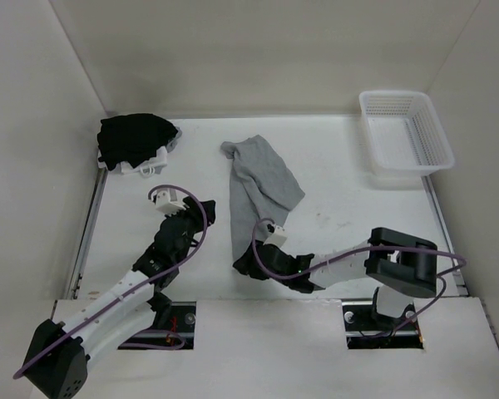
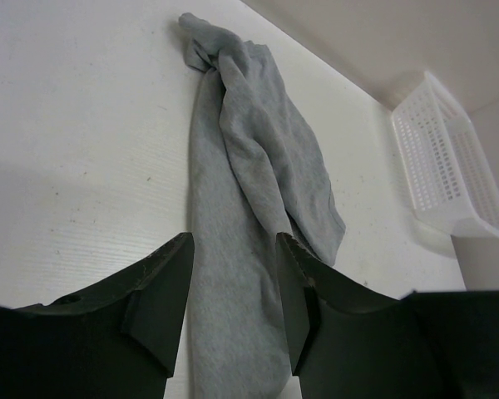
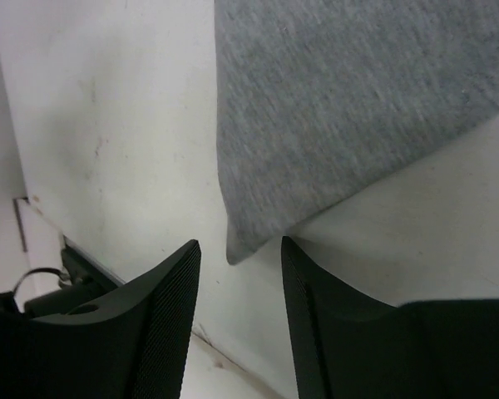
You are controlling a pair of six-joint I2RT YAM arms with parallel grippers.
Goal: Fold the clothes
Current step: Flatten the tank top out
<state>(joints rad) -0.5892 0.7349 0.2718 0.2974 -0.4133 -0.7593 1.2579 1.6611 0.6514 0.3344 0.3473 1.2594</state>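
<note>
The clothes are a light-grey T-shirt (image 1: 262,179), bunched into a long crumpled strip running from near the table's back edge toward its near edge. My left gripper (image 1: 205,214) stands open just left of the strip. In the left wrist view the T-shirt (image 2: 249,150) runs up between and beyond the open left gripper (image 2: 233,241), with nothing pinched. My right gripper (image 1: 244,264) sits at the strip's near end. In the right wrist view a corner of the T-shirt (image 3: 341,100) lies on the table just past the open right gripper (image 3: 237,245).
A white basket (image 1: 407,166) stands at the back right and shows in the left wrist view as a white basket (image 2: 449,166). A black bundle of cloth (image 1: 133,137) lies at the back left on a small white object (image 1: 141,166). The table's near edge (image 3: 75,249) is close to the right gripper.
</note>
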